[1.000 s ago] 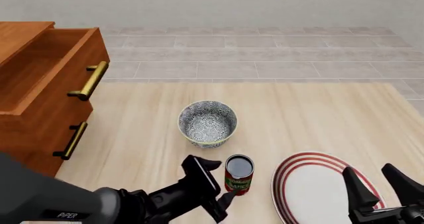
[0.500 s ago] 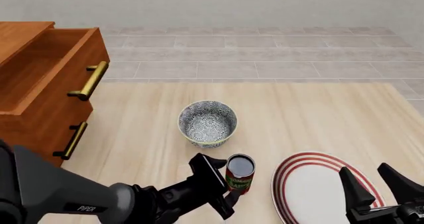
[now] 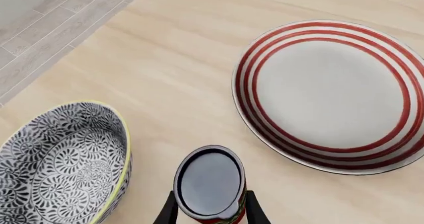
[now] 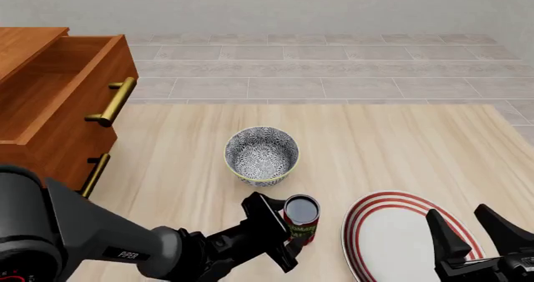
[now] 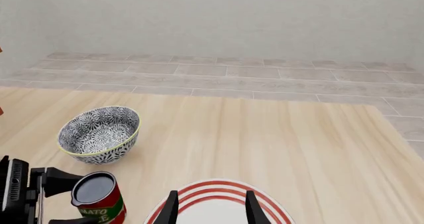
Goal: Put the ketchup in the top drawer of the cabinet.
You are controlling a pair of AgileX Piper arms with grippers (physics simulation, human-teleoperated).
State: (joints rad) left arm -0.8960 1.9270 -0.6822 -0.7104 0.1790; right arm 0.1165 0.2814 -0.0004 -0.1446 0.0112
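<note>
The ketchup (image 4: 302,214), a small red can with a dark glossy top, stands on the table between the bowl and the plate. My left gripper (image 4: 288,229) reaches it from the near left, and its two fingers press the can's sides. The left wrist view looks down on the ketchup (image 3: 208,182) with a dark finger on each side. The right wrist view shows the ketchup (image 5: 99,196) too. The top drawer (image 4: 79,116) of the cabinet (image 4: 46,169) stands pulled out at the far left. My right gripper (image 4: 471,232) hangs open over the plate, holding nothing.
A grey patterned bowl (image 4: 261,155) sits just beyond the can. A white plate with red rings (image 4: 388,232) lies to the can's right. The lower drawer's brass handle (image 4: 90,176) is below the open one. Grey tiled floor lies past the table's far edge.
My left gripper has slid forward so that its fingers sit on both sides of the can and has narrowed onto it. The can has barely moved. The right gripper has drifted slightly lower.
</note>
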